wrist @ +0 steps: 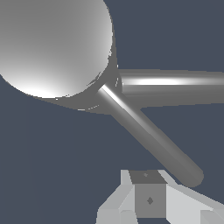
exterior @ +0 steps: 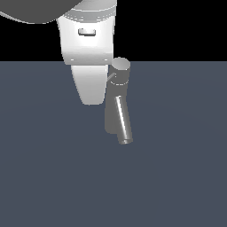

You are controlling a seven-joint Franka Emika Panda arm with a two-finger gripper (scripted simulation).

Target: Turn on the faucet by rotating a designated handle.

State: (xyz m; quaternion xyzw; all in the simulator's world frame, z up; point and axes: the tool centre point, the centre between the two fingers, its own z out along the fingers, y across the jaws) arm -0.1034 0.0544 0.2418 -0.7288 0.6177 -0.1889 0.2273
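Observation:
The faucet is a grey upright cylinder with a round cap and a slanted spout pointing down toward the front. The handle, a thin rod, sticks out of the cap toward the exterior view's left and ends at my white gripper. The gripper hangs close beside the faucet with its fingers together and nothing held. In the wrist view the cap fills a corner, and the handle runs diagonally to a rounded end just by my gripper. The spout runs off the frame's edge.
A flat dark blue-grey floor lies all around the faucet. Nothing else stands on it.

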